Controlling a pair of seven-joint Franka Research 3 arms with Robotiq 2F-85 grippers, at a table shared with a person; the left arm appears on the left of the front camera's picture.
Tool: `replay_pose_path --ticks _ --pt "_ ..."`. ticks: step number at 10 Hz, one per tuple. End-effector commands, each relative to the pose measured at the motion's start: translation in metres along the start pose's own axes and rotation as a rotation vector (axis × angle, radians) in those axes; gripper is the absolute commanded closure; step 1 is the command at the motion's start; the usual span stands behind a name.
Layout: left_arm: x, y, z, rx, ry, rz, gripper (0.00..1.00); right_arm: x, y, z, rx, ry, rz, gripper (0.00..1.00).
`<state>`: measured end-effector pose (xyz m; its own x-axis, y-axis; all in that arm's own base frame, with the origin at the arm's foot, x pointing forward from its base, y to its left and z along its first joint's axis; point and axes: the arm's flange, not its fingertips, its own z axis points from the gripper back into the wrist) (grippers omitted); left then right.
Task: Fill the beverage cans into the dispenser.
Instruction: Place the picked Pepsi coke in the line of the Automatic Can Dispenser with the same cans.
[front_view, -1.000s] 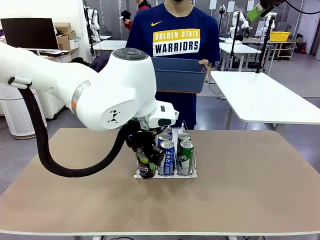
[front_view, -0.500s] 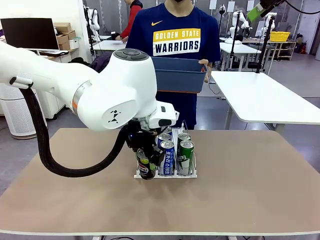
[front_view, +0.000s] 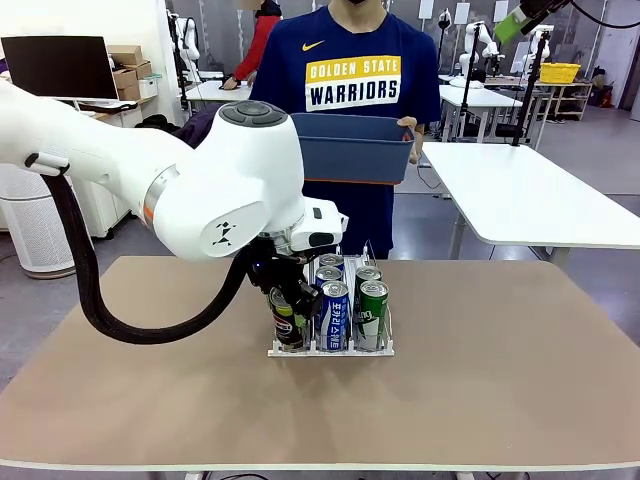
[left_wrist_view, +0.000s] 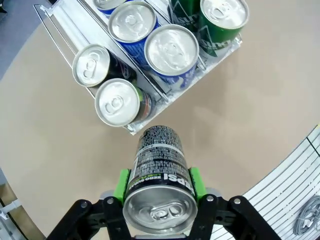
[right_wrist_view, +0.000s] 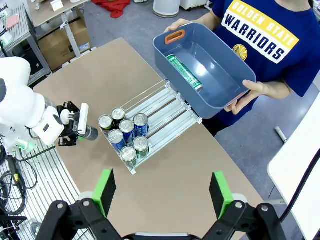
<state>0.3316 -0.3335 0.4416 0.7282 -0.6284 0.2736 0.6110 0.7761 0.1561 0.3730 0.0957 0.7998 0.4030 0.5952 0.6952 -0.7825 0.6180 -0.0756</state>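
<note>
In the front view most of the left pincer (front_view: 287, 312) shows below the white left arm, and the left lane of the dispenser (front_view: 330, 350) stands half behind it. In the left wrist view the farthest can in the middle lane is cut off by the top edge.

The left pincer is closed on a black Pepsi can (left_wrist_view: 157, 160), with one green pad on each of its sides. The can lies along the fingers with its silver top toward the wrist. Its bottom points at the near corner of the dispenser; it seems just short of the rack, but I cannot tell whether it touches. The right pincer (right_wrist_view: 162, 192) hangs high over the table (right_wrist_view: 200, 165) with jaws wide and nothing between them.

Count of the cans:
- One is held.
- Seven stand upright in the dispenser: two dark cans (left_wrist_view: 117, 101) in one outer lane, three blue-and-white cans (left_wrist_view: 171, 50) in the middle lane, and two green cans (left_wrist_view: 223, 12) in the other outer lane.
- One more green can (right_wrist_view: 182, 70) lies in the blue tub (right_wrist_view: 225, 95), which a person (right_wrist_view: 265, 40) holds at the far side of the table.
</note>
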Motion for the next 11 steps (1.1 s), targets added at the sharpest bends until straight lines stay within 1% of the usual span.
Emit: replay_pose_path --ticks 1,4,8,10,11 --pt "0.005 0.009 -0.011 0.034 -0.034 0.01 0.42 -0.001 0.0 -0.001 0.002 0.002 -0.002 0.0" --pt "0.009 0.016 -0.016 0.029 -0.053 0.025 0.42 -0.001 0.0 -0.001 0.002 0.002 -0.002 0.0" --pt "0.018 0.036 -0.026 -0.039 -0.091 0.04 0.42 -0.001 0.0 -0.001 0.002 0.002 -0.002 0.0" --pt "0.023 0.048 -0.033 -0.043 -0.099 0.044 0.42 -0.001 0.0 -0.001 0.002 0.002 -0.002 0.0" --pt "0.028 0.054 -0.038 -0.049 -0.112 0.072 0.42 -0.001 0.0 -0.001 0.002 0.002 -0.002 0.0"
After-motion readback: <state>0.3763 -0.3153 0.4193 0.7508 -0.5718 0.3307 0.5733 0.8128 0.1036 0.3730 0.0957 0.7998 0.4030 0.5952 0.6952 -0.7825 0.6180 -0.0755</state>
